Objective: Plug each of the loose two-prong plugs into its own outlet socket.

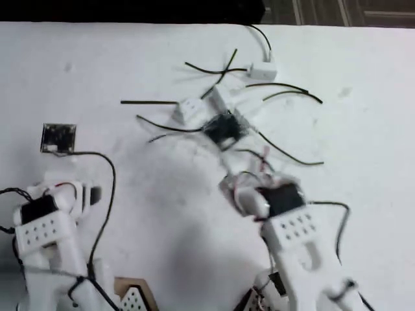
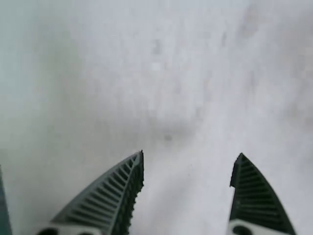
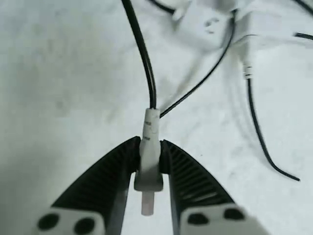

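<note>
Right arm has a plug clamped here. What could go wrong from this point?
1. The right gripper pinches the plug by its narrow body, its cord leading away toward the white outlet block; the plug may twist or slip when pushed.
2. Loose black cords lie around that block and could snag or get dragged.
3. The left gripper hangs open over bare table, bracing nothing, so the block may slide.

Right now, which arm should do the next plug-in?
Right. The right gripper is shut on a plug near the outlets; the left gripper is open over bare table, far from them.
</note>
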